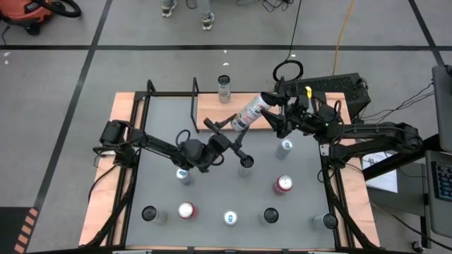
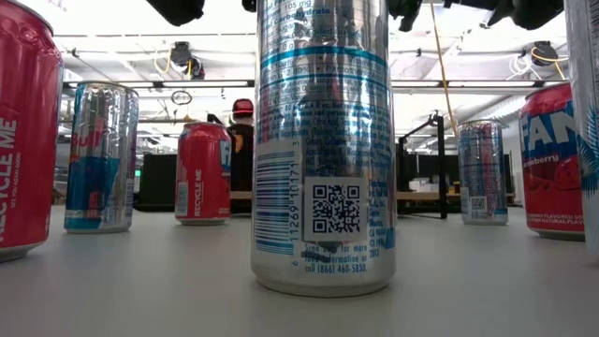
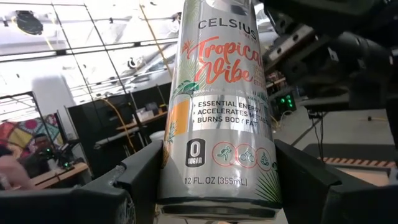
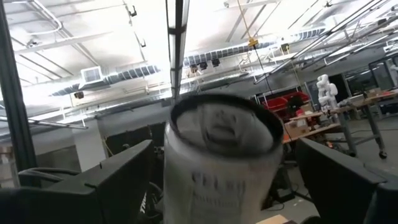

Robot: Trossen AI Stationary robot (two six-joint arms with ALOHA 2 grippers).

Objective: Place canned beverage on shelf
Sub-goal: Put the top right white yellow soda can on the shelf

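A silver Celsius can (image 1: 248,111) hangs tilted above the table's far middle, between my two grippers. My left gripper (image 1: 232,132) is shut on its bottom end. The can fills the left wrist view (image 3: 217,93). My right gripper (image 1: 275,111) is open at the can's top end. In the right wrist view its fingers stand on either side of the can's top (image 4: 221,143), with gaps showing. The shelf (image 1: 212,107), a light-wood board with black rod frames, lies at the far edge just beyond the can. Another can (image 1: 224,88) stands on it. My left gripper pinches the can's lower body (image 3: 217,186) between its two fingers, just above the bottom rim, one finger on each side. The fingers come from the table's left and near side. The can is lifted clear of the table and slants with its top toward the far right.
Several cans stand on the grey mat: a silver one (image 1: 285,147), red ones (image 1: 283,185) (image 1: 186,210), a blue one (image 1: 230,217) and dark-topped ones (image 1: 271,215) (image 1: 149,213). In the low view a tall silver can (image 2: 323,150) stands close in front.
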